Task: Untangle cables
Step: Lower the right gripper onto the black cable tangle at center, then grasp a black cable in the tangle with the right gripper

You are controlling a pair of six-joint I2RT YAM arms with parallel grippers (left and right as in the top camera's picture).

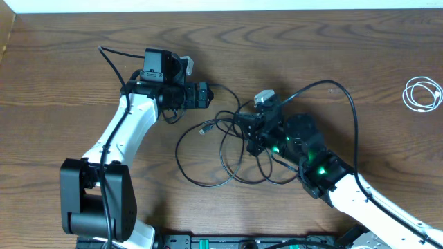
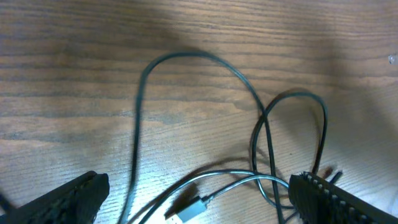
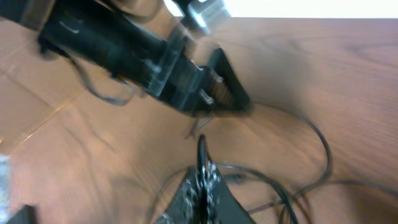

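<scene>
The black cords (image 2: 137,118) lie as a loose tangle of overlapping loops near the middle of the wooden tabletop (image 1: 69,55). The white cord (image 1: 423,93) is coiled by itself well apart from them, out toward 3 o'clock at the tabletop's edge.

The left claw (image 1: 211,95) sits at about 11 o'clock of the tangle, pointing toward 3 o'clock. It is spread wide. In its wrist view its two fingers (image 2: 65,200) stand far apart at the lower corners. Between them, two cord loops cross on the wood, and a small plug (image 2: 186,210) lies at 6 o'clock.

The right arm comes in from 5 o'clock, and the right claw (image 3: 200,173) is over the tangle's 2 o'clock side, with its fingers pressed together. A thin black strand rises from its tips toward 12 o'clock. The blurred wrist view does not show whether that strand is pinched.
</scene>
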